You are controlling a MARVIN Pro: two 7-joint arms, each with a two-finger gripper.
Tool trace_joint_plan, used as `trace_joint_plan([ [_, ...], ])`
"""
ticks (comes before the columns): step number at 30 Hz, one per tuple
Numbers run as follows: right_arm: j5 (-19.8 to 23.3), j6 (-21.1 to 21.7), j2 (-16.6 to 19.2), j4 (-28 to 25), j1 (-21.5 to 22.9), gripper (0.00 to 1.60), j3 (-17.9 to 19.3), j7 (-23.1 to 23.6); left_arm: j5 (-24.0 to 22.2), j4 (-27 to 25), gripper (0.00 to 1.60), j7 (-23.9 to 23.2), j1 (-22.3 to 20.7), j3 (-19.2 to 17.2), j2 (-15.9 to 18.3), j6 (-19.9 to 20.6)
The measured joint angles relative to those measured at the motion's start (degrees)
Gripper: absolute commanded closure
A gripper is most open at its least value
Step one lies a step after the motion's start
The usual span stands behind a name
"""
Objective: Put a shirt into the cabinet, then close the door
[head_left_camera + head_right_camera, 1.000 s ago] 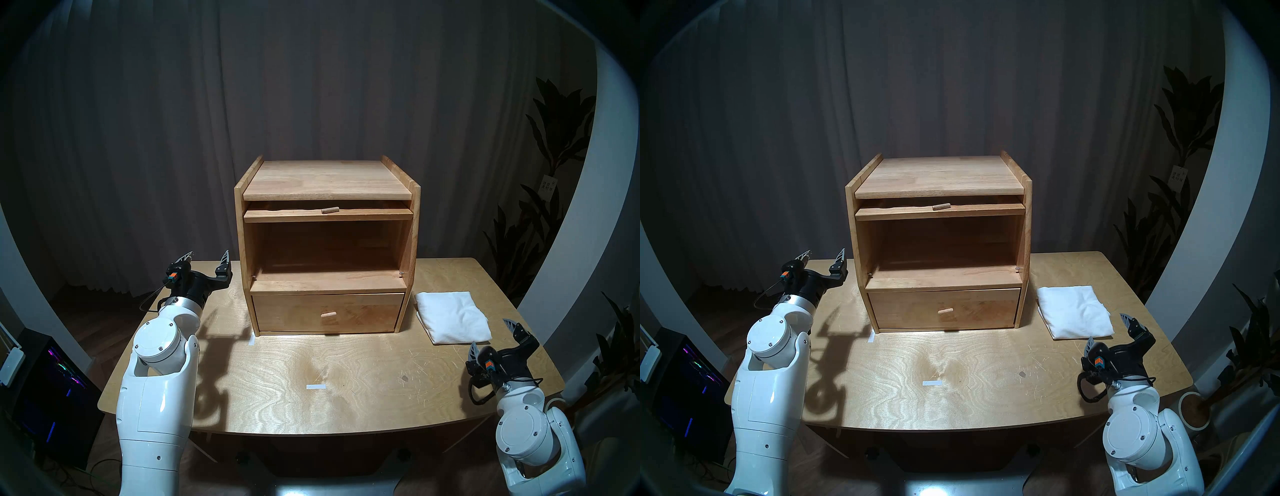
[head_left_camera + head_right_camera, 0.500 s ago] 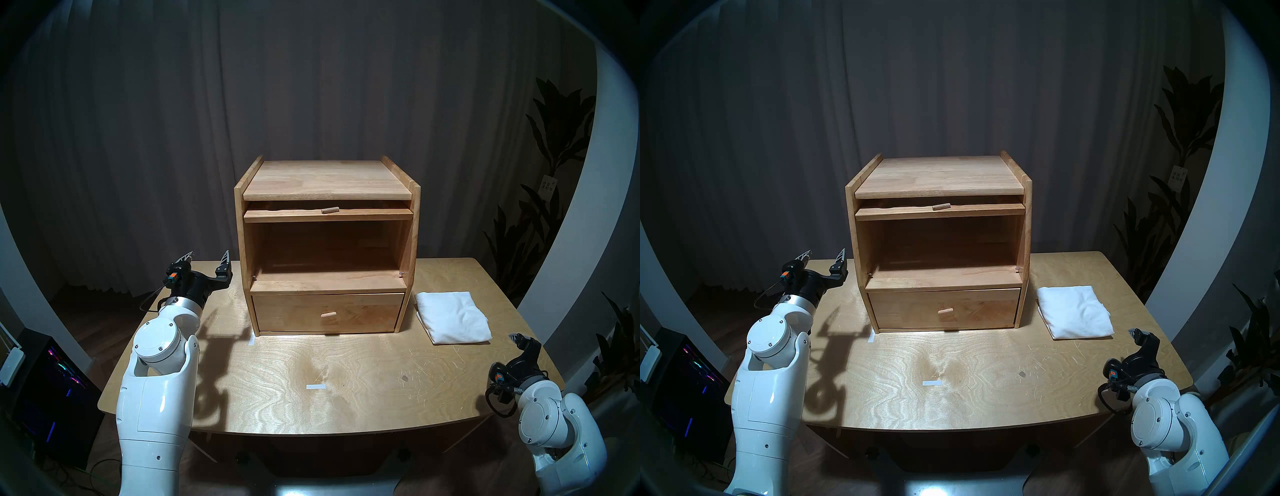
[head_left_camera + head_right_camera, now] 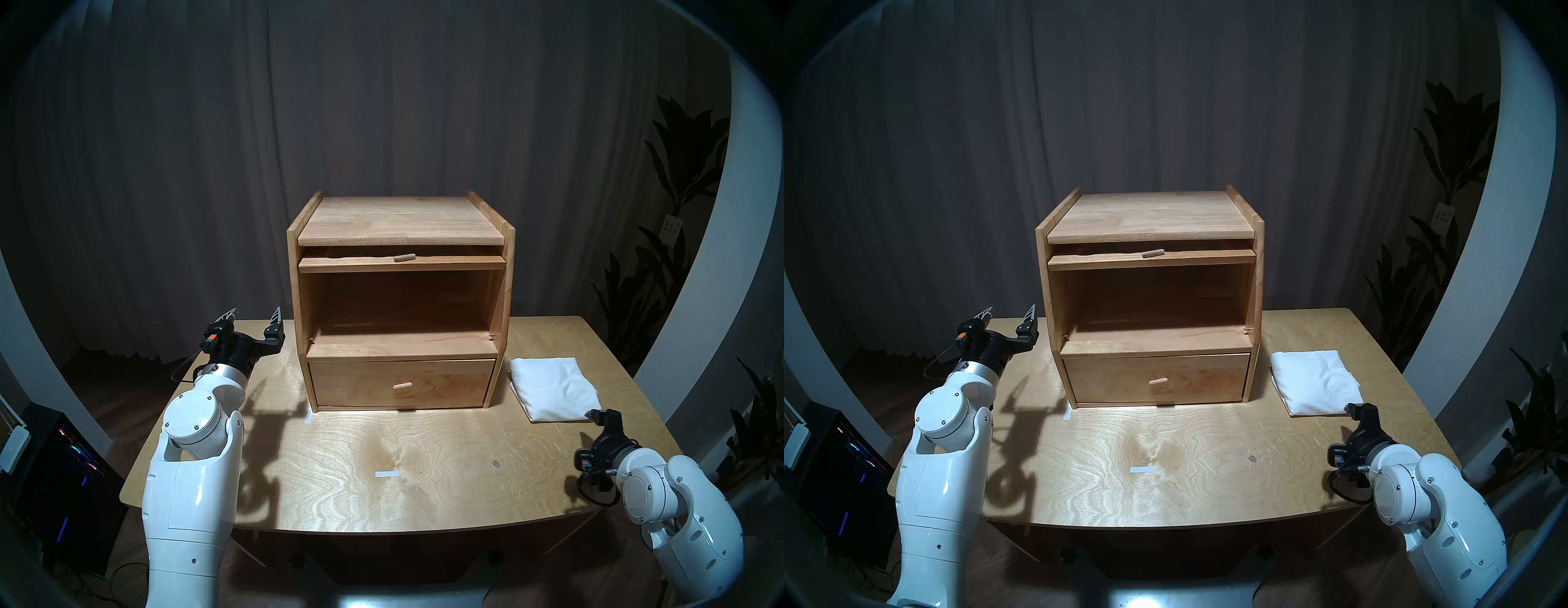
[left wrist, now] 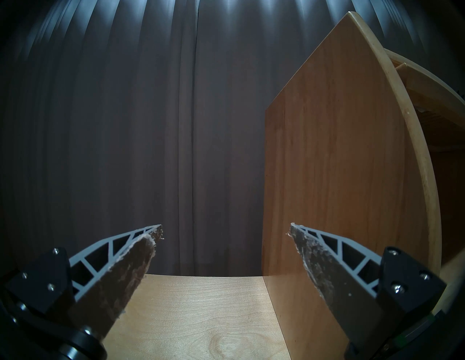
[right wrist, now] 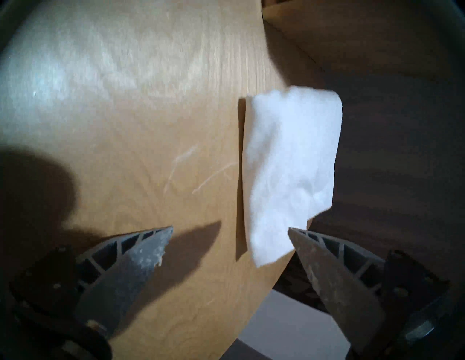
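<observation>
Shirt placement decided everything at this moment: the plain white folded fabric shirt (image 3: 553, 388) lay flat on the pale plywood table (image 3: 424, 467), just beside the right wall of the light-wood cube-shaped cabinet (image 3: 401, 220), not inside it. The right gripper (image 5: 230, 230), a black pincer with grey ribbed fingers, sat at the shirt's near right corner, at or almost at the cloth, with the shirt stretching away from it toward the back of the table. The long axis of the folded shirt ran roughly front to back, angled slightly. The right arm was plainly the nearer one. The left gripper (image 3: 253, 313) hung well apart on the far side, beside the cabinet's left wall, its fingers spread wide and holding nothing.

The cabinet's large compartment stood open and looked bare. The door (image 3: 402, 263), a light-wood panel with a small peg handle, lay raised and flat under the top board, seen edge-on. The drawer (image 3: 401, 382) below looked shut.

From the head views, the right gripper appeared edge-on, so its spread could not be judged there. The right wrist view, though blurred, showed the fingers parted, one over bare table and the other at the shirt's corner, gripping nothing yet. The left wrist view showed only dark curtain (image 4: 125, 125), the cabinet's side and bare table.
</observation>
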Motion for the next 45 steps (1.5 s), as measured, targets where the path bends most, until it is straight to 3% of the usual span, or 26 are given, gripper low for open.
trace_joint_plan([
  [6,-1.2,-1.7,3.6,3.3,4.5,0.0,-2.7,1.9,0.0,0.0,0.0,0.0,0.0,0.0,0.0,0.0],
  [18,-2.2,-4.0,6.8,11.7,12.9,0.0,-6.0,3.8,0.0,-0.1,0.0,0.3,0.0,0.0,0.0,0.0],
  [34,-5.8,-7.4,5.4,23.1,25.1,0.0,-12.6,-1.2,0.0,-0.1,0.0,0.4,0.0,0.0,0.0,0.0],
  [35,-6.1,-7.6,5.1,23.9,26.0,0.96,-13.0,-1.5,0.0,-0.1,0.0,0.4,0.0,0.0,0.0,0.0],
  [36,-6.4,-7.7,4.7,24.7,26.9,1.6,-13.4,-1.9,-0.1,-0.1,0.0,0.4,0.0,0.0,0.0,0.0],
  [41,-6.4,-8.2,2.3,29.1,30.2,1.6,-14.8,-3.1,-0.1,-0.1,0.0,0.5,0.0,0.0,0.0,0.0],
  [45,-3.6,-8.3,0.1,32.1,33.2,1.6,-14.6,-4.2,-0.1,-0.1,0.0,0.6,0.0,0.0,0.0,0.0],
])
